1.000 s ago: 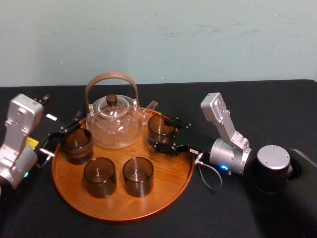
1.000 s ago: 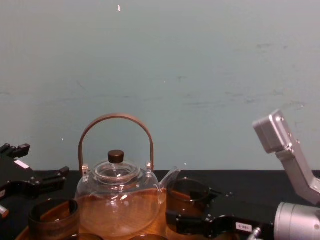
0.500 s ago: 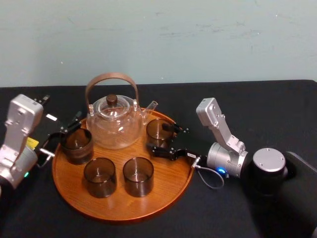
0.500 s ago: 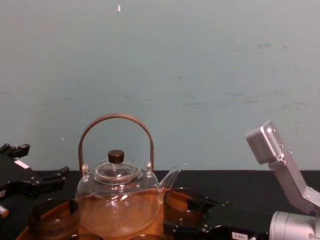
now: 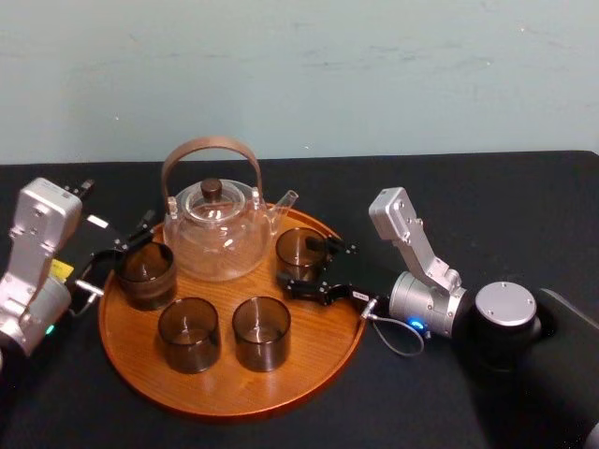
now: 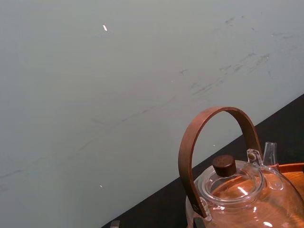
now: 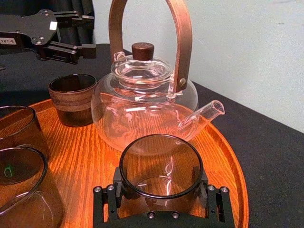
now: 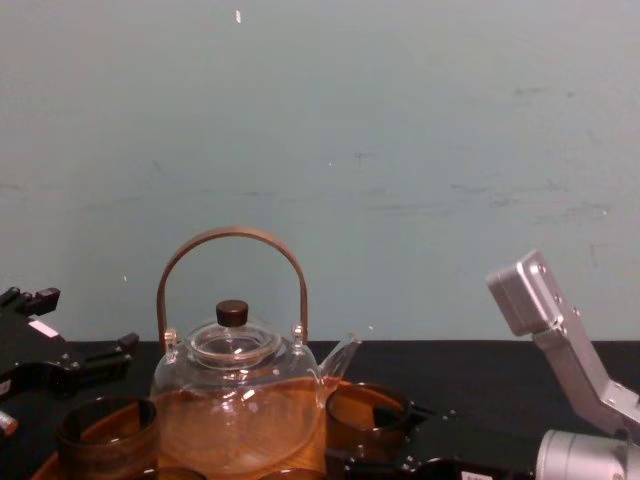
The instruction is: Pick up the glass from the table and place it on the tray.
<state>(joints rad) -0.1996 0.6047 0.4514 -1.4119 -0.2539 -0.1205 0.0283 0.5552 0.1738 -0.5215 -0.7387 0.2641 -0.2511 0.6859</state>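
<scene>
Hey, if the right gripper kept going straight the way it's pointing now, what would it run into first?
The right gripper is already closed around the glass on the tray. Going straight on, that glass would probably bump the teapot first, low on its belly near the spout. Depth is hard to judge.

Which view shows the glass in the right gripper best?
The right wrist view: the glass sits between the right gripper's fingers on the tray. The head view shows it from above; the chest view, its side beside the teapot. The left gripper idles at the tray's left edge.
</scene>
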